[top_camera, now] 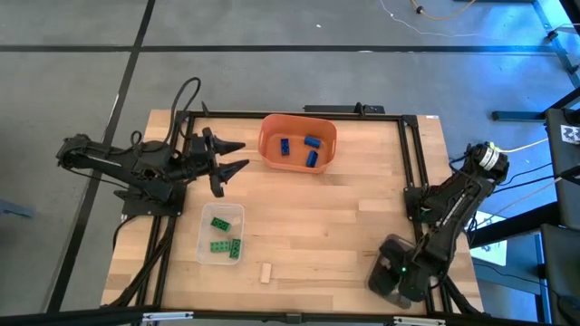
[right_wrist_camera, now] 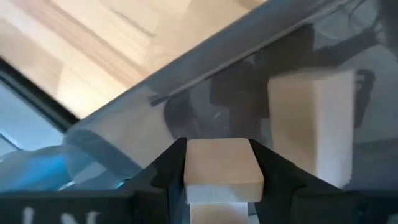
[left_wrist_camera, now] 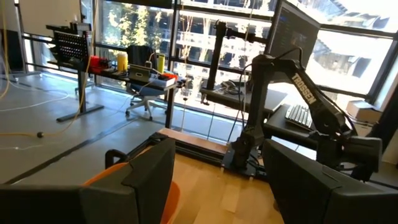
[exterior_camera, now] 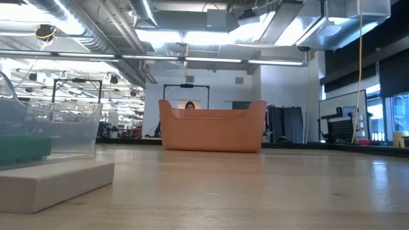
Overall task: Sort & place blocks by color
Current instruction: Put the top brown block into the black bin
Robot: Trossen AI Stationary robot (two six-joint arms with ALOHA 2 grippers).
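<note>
Three blue blocks [top_camera: 300,149] lie in the orange bin [top_camera: 272,127] at the table's far side. Three green blocks [top_camera: 224,235] lie in the clear tray [top_camera: 207,255]. One pale tan block [top_camera: 266,273] lies flat on the table near the front edge, and also shows in the low view [exterior_camera: 51,183]. My left gripper [top_camera: 243,155] hovers open just left of the orange bin. My right gripper [right_wrist_camera: 222,186] is down in the grey tray [top_camera: 385,282] at the near right corner, shut on a tan block. A second tan block [right_wrist_camera: 314,127] stands in that tray. My right gripper pinches a tan block [right_wrist_camera: 222,163] between its two fingers [right_wrist_camera: 168,171], one on each opposite side face. It comes from above, pointing down into the grey tray. Whether the block rests on the tray floor cannot be told.
The table is a wooden top with a black rail frame [top_camera: 412,154] along its far and side edges. The clear tray [exterior_camera: 57,128] stands close to the low camera. Bare wood [top_camera: 344,217] lies between the bins. A person shows behind the orange bin [exterior_camera: 212,131] in the low view.
</note>
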